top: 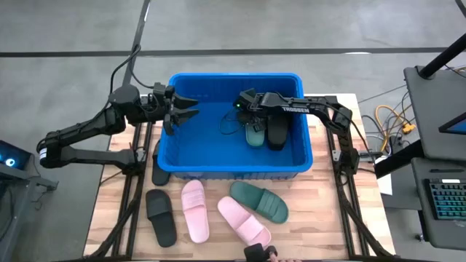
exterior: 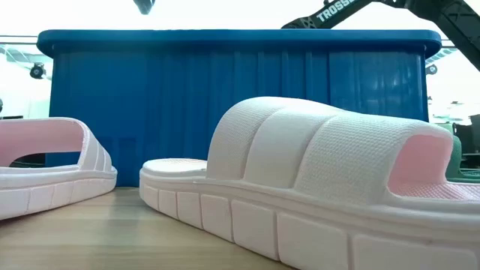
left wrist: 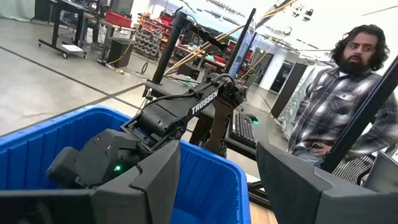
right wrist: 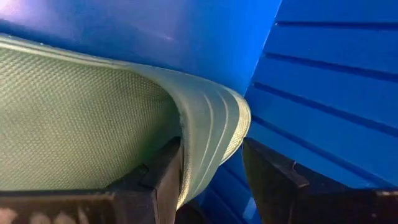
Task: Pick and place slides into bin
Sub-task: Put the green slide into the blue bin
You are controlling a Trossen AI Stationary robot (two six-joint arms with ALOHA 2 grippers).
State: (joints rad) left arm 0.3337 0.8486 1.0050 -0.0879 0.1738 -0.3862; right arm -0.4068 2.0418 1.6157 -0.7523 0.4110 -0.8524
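The blue bin [top: 234, 166] stands at the table's far middle. Inside it lie a pale green slide [top: 255, 135] and a black slide [top: 277, 135]. My right gripper [top: 246, 124] reaches down into the bin over the green slide, open. The slide's curved edge [right wrist: 211, 130] stands between the fingers, with a clear gap to one finger [right wrist: 273, 180]. My left gripper [top: 188, 110] hovers open over the bin's left rim with nothing between its fingers [left wrist: 217, 168]. Two pink slides [top: 194, 209] [top: 244, 220], a dark green one [top: 260, 201] and a black one [top: 160, 215] lie on the table in front of the bin. My right gripper has the pale green slide's edge [right wrist: 193, 155] close beside the inner side of one finger [right wrist: 165, 177], while the other finger stands apart from it. I cannot tell whether that finger touches the slide. The slide lies in the bin.
Another black slide [top: 159, 172] pokes out at the bin's near left corner. A person [left wrist: 348, 93] stands beyond the table on the right arm's side. A hand [top: 263, 255] shows at the table's near edge. Bare wood [top: 320, 218] lies to the right of the slides.
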